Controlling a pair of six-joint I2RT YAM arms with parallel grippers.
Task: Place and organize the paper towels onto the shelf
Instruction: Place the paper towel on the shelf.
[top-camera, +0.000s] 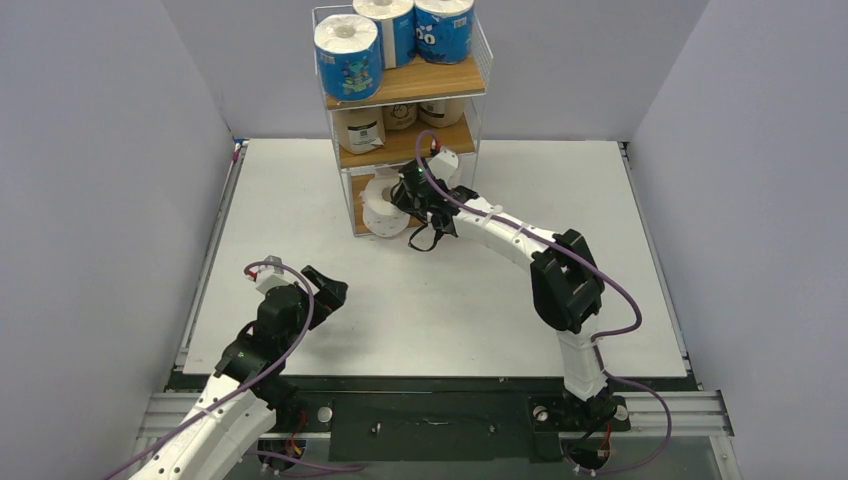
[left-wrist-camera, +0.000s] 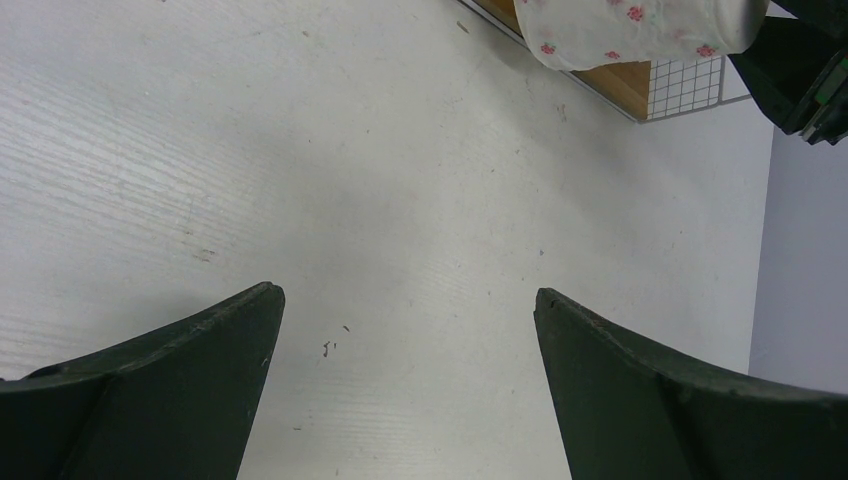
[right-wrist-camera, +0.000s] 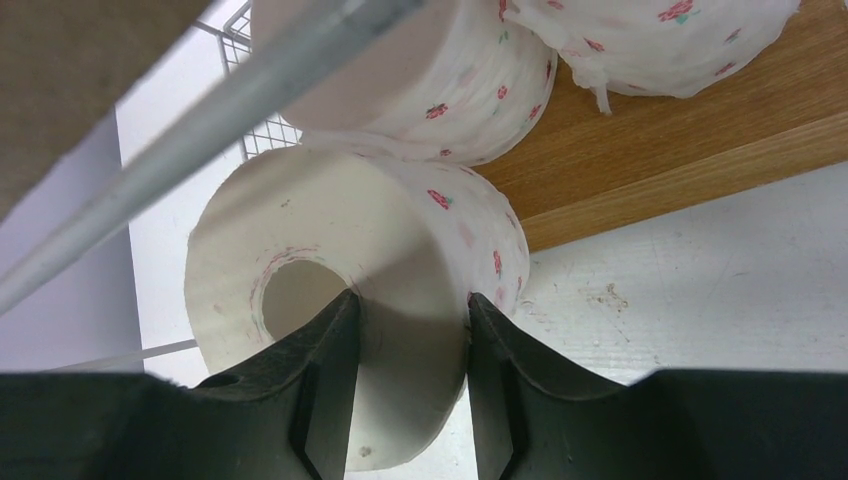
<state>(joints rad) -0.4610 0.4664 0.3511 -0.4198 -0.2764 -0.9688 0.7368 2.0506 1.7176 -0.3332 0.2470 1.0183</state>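
Note:
The shelf (top-camera: 430, 80) stands at the back of the table. Three blue-wrapped paper towels (top-camera: 347, 55) fill its top board and tan-brown ones (top-camera: 362, 130) line the middle board. My right gripper (right-wrist-camera: 412, 300) is shut on the wall of a white flower-print roll (right-wrist-camera: 380, 250), one finger inside the core and one outside. That roll (top-camera: 380, 205) stands upright at the front edge of the bottom board (right-wrist-camera: 680, 140), against another white roll (right-wrist-camera: 430, 90), with a third (right-wrist-camera: 650, 40) behind. My left gripper (left-wrist-camera: 405, 292) hovers open over bare table, holding nothing.
The shelf's white wire frame (right-wrist-camera: 250, 90) crosses just above the held roll, and its mesh side (left-wrist-camera: 685, 85) shows in the left wrist view. Grey walls enclose the white table (top-camera: 450, 300) on three sides. The left arm (top-camera: 270, 330) sits near the front left.

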